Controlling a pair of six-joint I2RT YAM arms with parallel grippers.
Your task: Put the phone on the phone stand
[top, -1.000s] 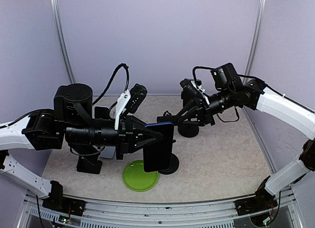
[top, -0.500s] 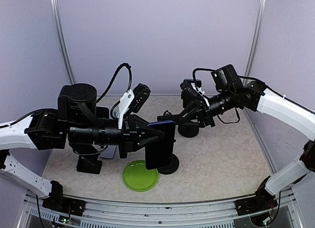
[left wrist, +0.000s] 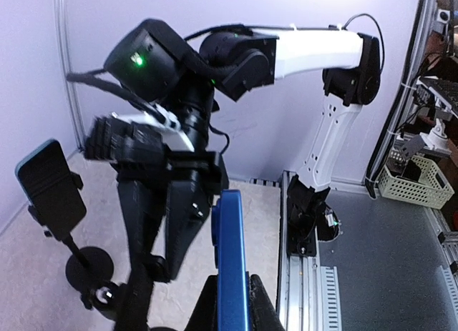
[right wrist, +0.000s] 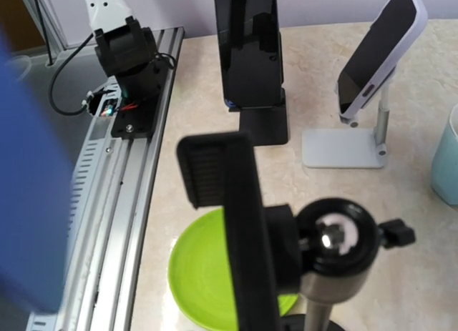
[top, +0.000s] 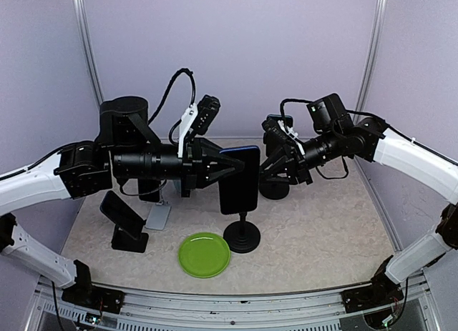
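My left gripper (top: 226, 171) is shut on the blue phone (top: 240, 179) and holds it upright on its edge, above the table. In the left wrist view the fingers (left wrist: 207, 309) pinch the phone (left wrist: 230, 252) from both sides. The phone stand (top: 242, 238) has a round black base and a thin pole, just below the phone. Its black cradle (right wrist: 240, 231) and ball joint fill the right wrist view. My right gripper (top: 270, 170) is at the stand's head, right of the phone. Its fingers do not show clearly. The phone is a blue blur (right wrist: 28, 166) at that view's left.
A green plate (top: 204, 254) lies in front of the stand. A black phone on a black stand (top: 123, 218) and a silver stand (top: 159, 216) are at the left. Another black stand base (top: 274, 189) sits behind. A teal cup (right wrist: 447, 156) shows at the back left.
My left arm has lifted the phone up and away from me, so the stand's base and pole now show below it. The right arm has barely moved.
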